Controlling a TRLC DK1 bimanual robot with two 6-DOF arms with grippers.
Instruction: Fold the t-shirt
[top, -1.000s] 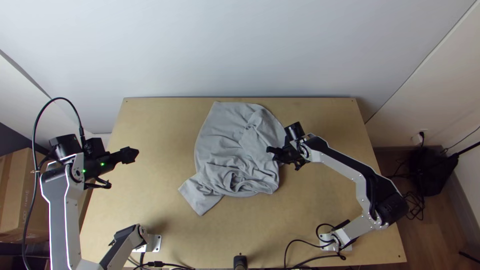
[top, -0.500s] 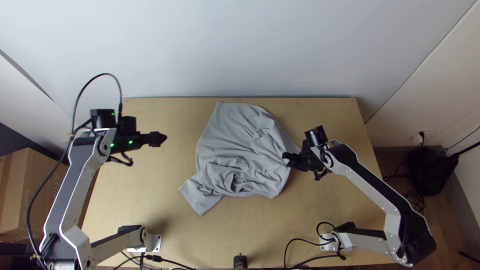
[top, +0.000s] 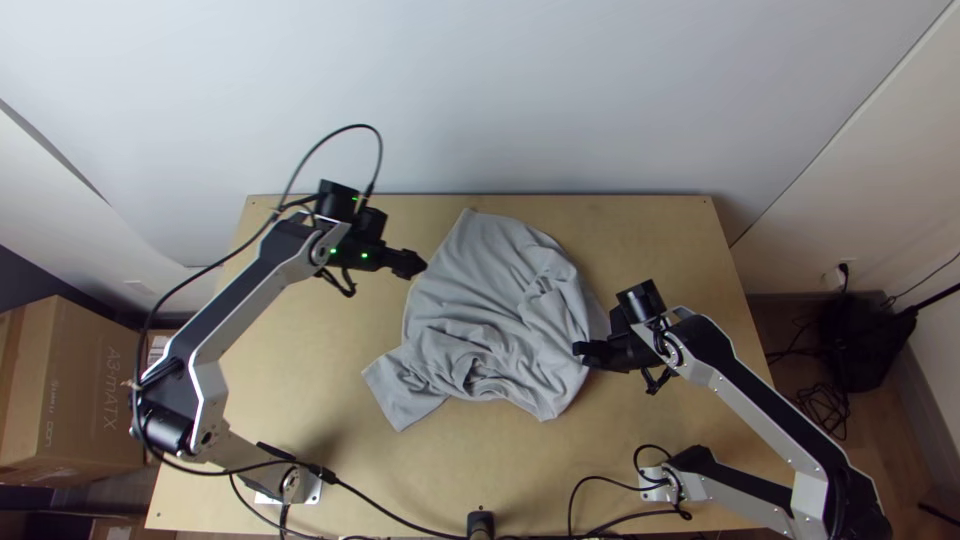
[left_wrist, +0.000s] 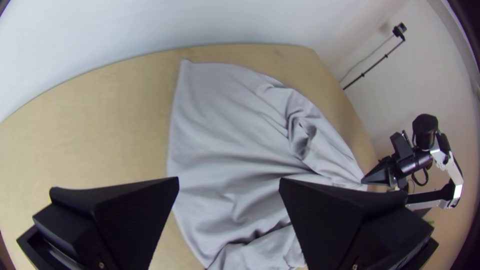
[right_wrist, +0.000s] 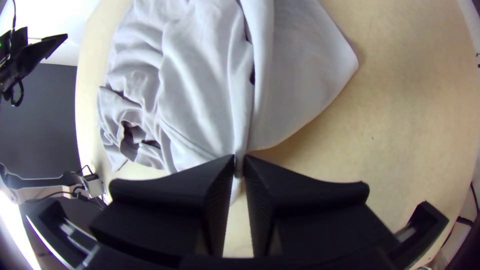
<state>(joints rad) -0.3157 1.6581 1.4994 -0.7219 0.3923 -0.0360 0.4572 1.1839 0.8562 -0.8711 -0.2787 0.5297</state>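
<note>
Has the grey t-shirt (top: 500, 300) rumpled midway across the table (top: 660, 235), between roomy stretches of wood reaching both side edges; pinches a fold at its right side in the right gripper (top: 579, 352); holds the left gripper's (top: 421, 267) jaws spread near its left edge

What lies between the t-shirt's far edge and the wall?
Only a bare strip of table lies between the t-shirt and the wall; the top view shows it, and so does the left wrist view.
</note>
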